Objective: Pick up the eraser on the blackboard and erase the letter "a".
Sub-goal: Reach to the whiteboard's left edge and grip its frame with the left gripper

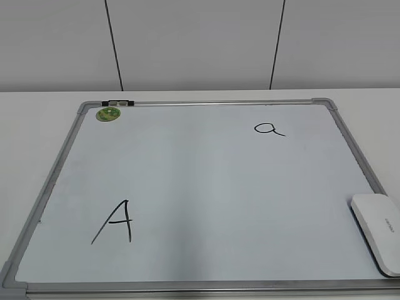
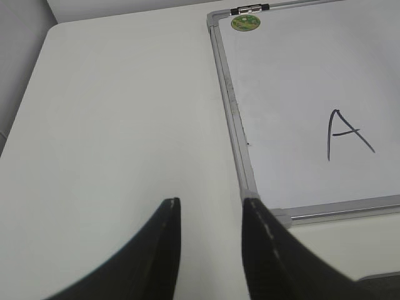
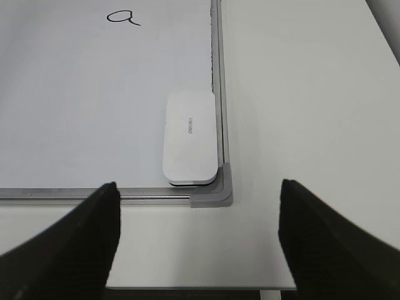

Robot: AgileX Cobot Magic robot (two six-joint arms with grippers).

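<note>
The right gripper point(image 3: 197, 240), spread wide and empty, should straddle the eraser point(image 3: 190, 137) across its narrow width, clear of the blackboard point(image 3: 215, 75) frame.

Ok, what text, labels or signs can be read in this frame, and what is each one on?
"a": small handwritten letter "a", black marker, far right part of the blackboard.
"A": large capital, black marker, near left part of the board.
Grey lettering on top of the eraser: too small and blurred to read.
Round green sticker at the far left corner: pattern only, no legible text.
</note>
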